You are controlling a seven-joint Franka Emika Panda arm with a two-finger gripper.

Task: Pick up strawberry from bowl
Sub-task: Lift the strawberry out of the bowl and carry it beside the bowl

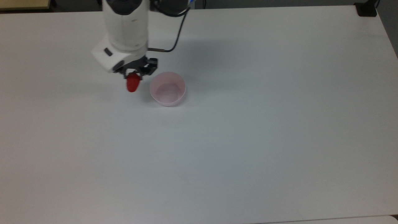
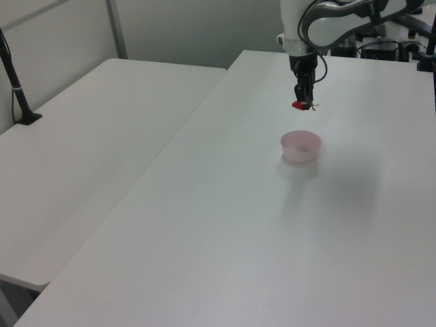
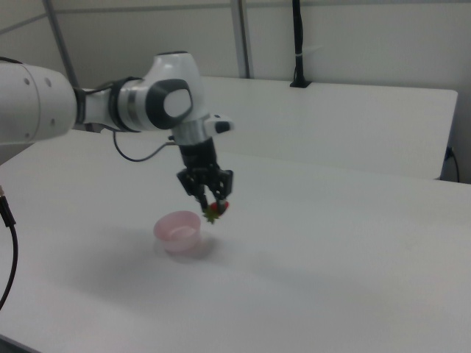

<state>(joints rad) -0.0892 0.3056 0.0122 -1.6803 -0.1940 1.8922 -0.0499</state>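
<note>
Two-finger gripper (image 1: 134,75) clenched on the small glossy red strawberry (image 1: 132,84), which hangs in the air, clear of the small round pale pink plastic bowl (image 1: 168,88) and to the top view's left of it. Bowl empty. You'd do well to hold your grip steady and move slowly: the fruit is slick, tapered, pinched near its top. Bowl walls smooth, plain; white matte table (image 1: 248,140) beneath.

Strawberry (image 1: 132,84): glossy red, smooth. Bowl (image 1: 168,89): pale pink plastic, smooth plain walls, slightly translucent look. Table (image 1: 248,140): white, matt, smooth top. Arm (image 1: 126,28): glossy white plastic shell with dark grey parts. Gripper (image 1: 133,74): matt black fingers. Cable (image 1: 174,37): dark, smooth sheath.
</note>
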